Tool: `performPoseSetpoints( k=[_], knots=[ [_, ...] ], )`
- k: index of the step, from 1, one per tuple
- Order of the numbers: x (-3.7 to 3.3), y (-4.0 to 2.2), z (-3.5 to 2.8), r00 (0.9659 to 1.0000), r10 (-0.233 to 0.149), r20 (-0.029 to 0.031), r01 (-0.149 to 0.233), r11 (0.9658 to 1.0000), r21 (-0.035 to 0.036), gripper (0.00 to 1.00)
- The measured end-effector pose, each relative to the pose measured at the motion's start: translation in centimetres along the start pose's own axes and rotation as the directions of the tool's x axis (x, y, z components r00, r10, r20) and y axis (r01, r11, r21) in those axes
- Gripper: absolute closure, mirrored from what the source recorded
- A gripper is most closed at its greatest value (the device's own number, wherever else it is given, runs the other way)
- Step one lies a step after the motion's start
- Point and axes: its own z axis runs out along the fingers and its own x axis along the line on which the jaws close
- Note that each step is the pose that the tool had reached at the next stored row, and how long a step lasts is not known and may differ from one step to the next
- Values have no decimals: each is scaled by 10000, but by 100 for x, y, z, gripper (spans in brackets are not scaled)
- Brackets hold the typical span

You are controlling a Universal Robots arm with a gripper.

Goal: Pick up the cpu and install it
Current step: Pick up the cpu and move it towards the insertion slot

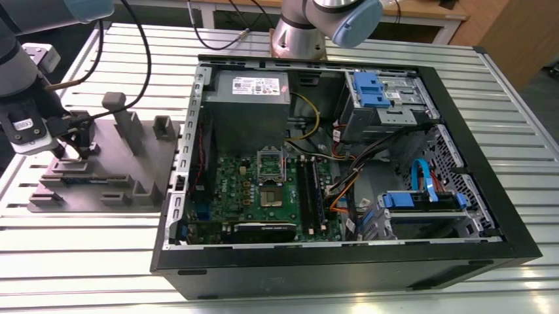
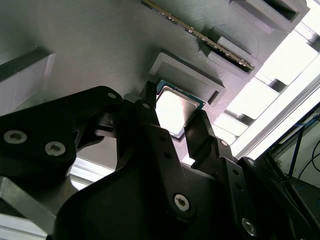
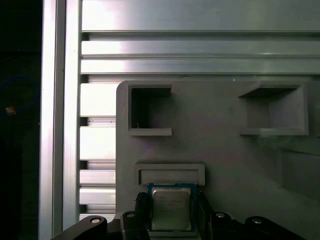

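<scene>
The cpu [image 3: 171, 209], a small square chip with a pale metal top, lies flat on the grey fixture plate [image 3: 225, 135] just beside a raised rim. My gripper [image 3: 171, 206] straddles it. Its two black fingers press against opposite edges of the cpu [image 2: 174, 107] in both wrist views. In the exterior view the gripper [image 1: 74, 156] hangs over the fixture plate [image 1: 131, 180] at that view's left, outside the computer case. The metal-framed socket [image 1: 272, 195] with a dark centre sits on the green motherboard inside the case.
Upright blocks [image 1: 131, 131] stand on the fixture plate close to the gripper. The open black case [image 1: 489, 216] holds a grey power supply [image 1: 249, 98], blue drive bays and loose cables. A second arm's base [image 1: 302, 33] stands behind the case. The table is slatted metal.
</scene>
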Motion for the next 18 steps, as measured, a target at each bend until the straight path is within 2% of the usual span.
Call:
performPoseSetpoints(
  k=[18],
  knots=[
    [0,2,-30,10000,0,0,0,10000,3,53]
  ],
)
